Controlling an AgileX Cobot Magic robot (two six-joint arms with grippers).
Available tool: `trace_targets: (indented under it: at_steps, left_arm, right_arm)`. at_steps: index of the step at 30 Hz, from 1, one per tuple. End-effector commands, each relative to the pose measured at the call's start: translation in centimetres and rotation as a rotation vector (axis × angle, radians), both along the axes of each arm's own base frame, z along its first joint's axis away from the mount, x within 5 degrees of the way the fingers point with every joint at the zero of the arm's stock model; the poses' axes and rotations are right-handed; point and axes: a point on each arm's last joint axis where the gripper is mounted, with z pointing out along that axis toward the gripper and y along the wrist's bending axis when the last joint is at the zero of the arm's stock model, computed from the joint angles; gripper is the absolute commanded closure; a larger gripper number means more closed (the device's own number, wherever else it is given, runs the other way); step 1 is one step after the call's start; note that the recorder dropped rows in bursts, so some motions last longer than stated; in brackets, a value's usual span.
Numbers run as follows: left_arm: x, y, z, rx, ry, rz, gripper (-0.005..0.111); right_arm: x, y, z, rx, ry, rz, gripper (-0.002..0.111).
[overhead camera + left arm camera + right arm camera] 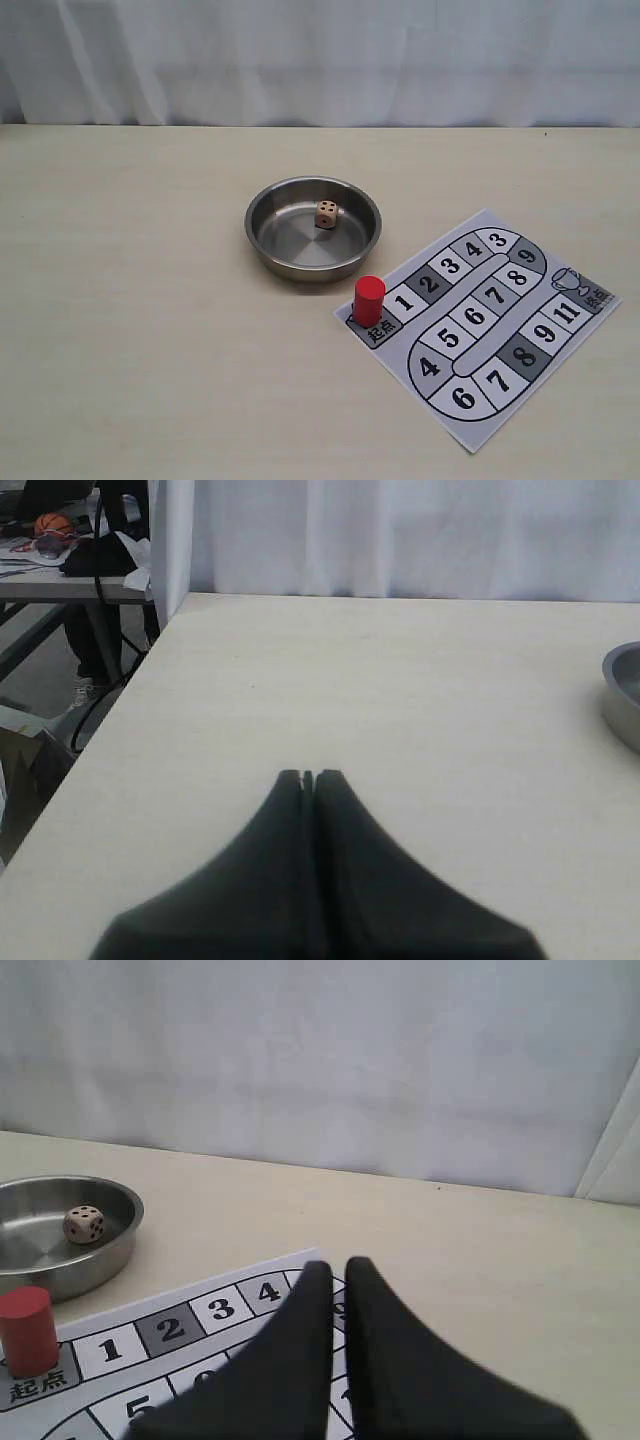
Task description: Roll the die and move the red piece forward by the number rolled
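Observation:
The die (326,214) is a pale beige cube lying inside the steel bowl (313,270), towards its far right side; the right wrist view also shows the die (84,1223) in the bowl (118,1248). The red piece (369,299) stands upright on the start square of the numbered board (470,440), beside square 1, and appears as the red piece (27,1330) in the right wrist view. My right gripper (338,1265) is held back from the board (150,1305), shut to a thin slit and holding nothing. My left gripper (308,774) is shut and holds nothing, over bare table. Neither gripper shows in the exterior view.
The bowl's rim (625,695) sits at the edge of the left wrist view. The table's left edge (100,730) drops off towards a cluttered desk (60,550). A white curtain (320,60) backs the table.

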Motion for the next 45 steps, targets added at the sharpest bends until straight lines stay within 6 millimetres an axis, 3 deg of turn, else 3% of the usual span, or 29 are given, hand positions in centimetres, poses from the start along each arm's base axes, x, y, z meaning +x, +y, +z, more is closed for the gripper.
trace_targets:
  at_steps: [1,11,16,20,24,26,35,39,45]
  left_arm:
    - [0.0,0.0,0.0,-0.006,-0.011,0.000,0.107]
    - [0.0,0.0,0.0,-0.006,-0.011,0.000,0.107]
    - [0.0,0.0,0.0,-0.006,-0.011,0.000,0.107]
    - [0.0,0.0,0.0,-0.006,-0.011,0.000,0.107]
    - [0.0,0.0,0.0,-0.006,-0.011,0.000,0.107]
    - [0.0,0.0,0.0,-0.006,-0.011,0.000,0.107]
    - [0.0,0.0,0.0,-0.006,-0.011,0.000,0.107]
    - [0.0,0.0,0.0,-0.006,-0.011,0.000,0.107]
    - [0.0,0.0,0.0,-0.006,-0.011,0.000,0.107]
  right_arm:
    - [0.0,0.0,-0.1,0.000,0.001,0.002,0.104]
    - [0.0,0.0,0.0,-0.022,-0.008,0.003,0.104]
    - [0.0,-0.1,0.9,-0.015,-0.107,-0.004,0.104]
    - [-0.1,-0.1,2.2,0.029,-0.245,-0.014,0.104]
    - [-0.2,-0.4,2.7,0.222,-0.296,-0.024,0.104]
    - [-0.3,-0.4,3.5,0.289,-0.316,-0.024,0.104]
    - [-1.5,0.2,8.6,0.286,-0.246,0.042,0.104]
    - [-0.6,0.5,10.5,0.273,-0.129,0.058,0.104]
    - [2.4,0.7,13.5,0.264,-0.008,0.055,0.104]
